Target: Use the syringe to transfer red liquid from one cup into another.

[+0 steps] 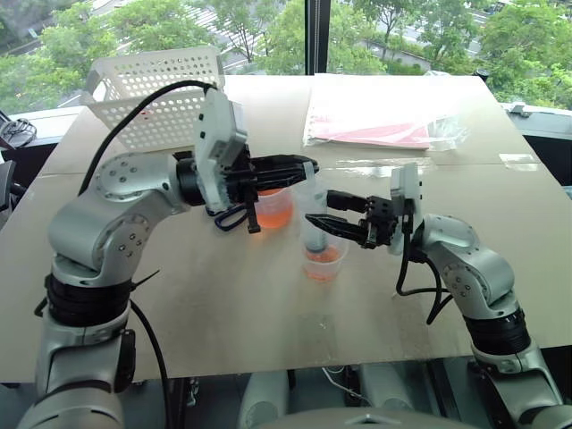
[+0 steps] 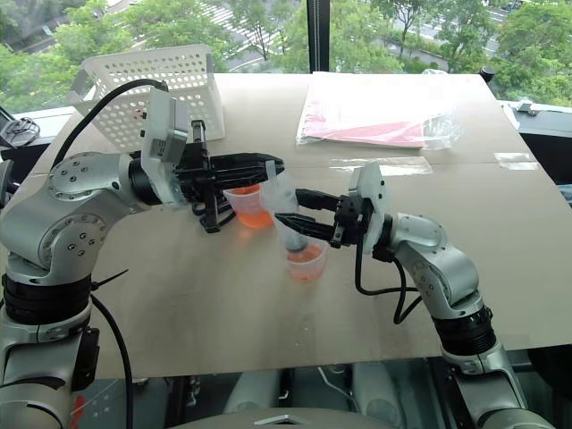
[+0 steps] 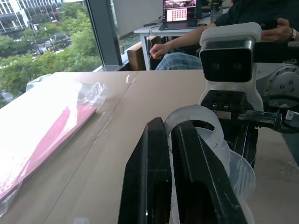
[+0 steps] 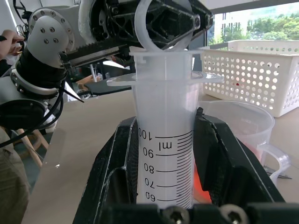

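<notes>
The clear syringe [image 1: 316, 198] stands upright with its tip down in the smaller handleless cup [image 1: 323, 266], which holds some red liquid [image 1: 323, 257]. My right gripper [image 1: 315, 223] is shut on its graduated barrel [image 4: 163, 140], coming in from the right. From the left, my left gripper [image 1: 308, 168] reaches in level and is shut on the plunger's ring [image 3: 194, 116] at the top of the syringe. Just behind the left gripper stands the larger handled cup [image 1: 275, 207], also holding red liquid.
A white perforated basket [image 1: 161, 89] sits at the table's far left. A clear bag with a pink sheet [image 1: 375, 116] lies at the far right. A tape strip [image 1: 375, 166] runs behind the cups. A seated person [image 3: 187, 42] is beyond the table.
</notes>
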Robot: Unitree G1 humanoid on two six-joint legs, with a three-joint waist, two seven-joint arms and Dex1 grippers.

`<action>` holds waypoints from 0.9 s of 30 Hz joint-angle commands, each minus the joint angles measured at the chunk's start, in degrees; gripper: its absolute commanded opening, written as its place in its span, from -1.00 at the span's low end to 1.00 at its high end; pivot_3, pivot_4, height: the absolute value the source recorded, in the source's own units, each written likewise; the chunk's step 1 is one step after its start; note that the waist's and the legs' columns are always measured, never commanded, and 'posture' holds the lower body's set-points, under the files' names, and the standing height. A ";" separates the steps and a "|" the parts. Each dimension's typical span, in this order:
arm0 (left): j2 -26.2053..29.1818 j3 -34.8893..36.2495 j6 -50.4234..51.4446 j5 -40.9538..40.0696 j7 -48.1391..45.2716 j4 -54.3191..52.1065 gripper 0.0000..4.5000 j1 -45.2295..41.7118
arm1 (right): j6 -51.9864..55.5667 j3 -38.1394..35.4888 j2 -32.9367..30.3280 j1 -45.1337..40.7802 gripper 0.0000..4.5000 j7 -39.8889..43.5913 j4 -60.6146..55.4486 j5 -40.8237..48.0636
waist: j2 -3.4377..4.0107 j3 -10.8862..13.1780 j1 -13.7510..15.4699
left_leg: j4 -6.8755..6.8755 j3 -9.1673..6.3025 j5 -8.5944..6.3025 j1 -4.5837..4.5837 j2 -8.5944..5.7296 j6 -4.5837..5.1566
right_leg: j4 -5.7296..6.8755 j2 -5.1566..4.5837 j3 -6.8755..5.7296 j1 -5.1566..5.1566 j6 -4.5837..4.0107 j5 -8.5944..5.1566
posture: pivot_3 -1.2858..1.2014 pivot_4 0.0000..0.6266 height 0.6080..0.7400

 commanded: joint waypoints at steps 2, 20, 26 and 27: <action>-0.28 -4.54 0.73 -0.08 -2.80 -3.48 -1.00 1.71 | -1.42 -3.96 1.14 -4.11 -0.44 -1.58 -5.49 3.90 | 0.00 0.00 -0.01 | 0.00 0.00 0.00 0.00 0.00 0.00 | 0.00 0.00 0.00 0.00 0.00 0.00 | 0.03 -0.52 1.00; 3.27 21.72 11.94 -24.40 7.34 -8.86 0.77 17.65 | 3.35 -8.55 -1.46 -4.04 -0.44 -5.50 -5.79 8.75 | -0.02 0.01 -0.80 | 0.04 -0.19 0.00 0.06 0.06 0.00 | 0.11 -0.03 0.09 -0.01 0.00 0.00 | 0.03 -0.52 1.00; 5.73 32.31 8.91 -21.51 0.72 -15.07 1.00 38.04 | 10.00 -14.00 -3.36 -9.53 -0.44 -10.67 -4.11 15.87 | 0.07 0.02 -0.68 | 0.03 -0.02 -0.01 0.16 0.05 0.01 | 0.09 -0.09 0.27 0.00 -0.02 -0.01 | 0.03 -0.52 1.00; 5.71 33.02 7.77 -20.63 -0.04 -15.83 1.00 40.32 | 11.70 -14.91 -3.79 -10.42 -0.44 -12.01 -3.96 17.54 | 0.01 0.01 -0.37 | 0.03 -0.04 -0.01 0.14 0.05 0.01 | 0.09 -0.09 0.21 0.00 -0.04 -0.03 | 0.03 -0.52 1.00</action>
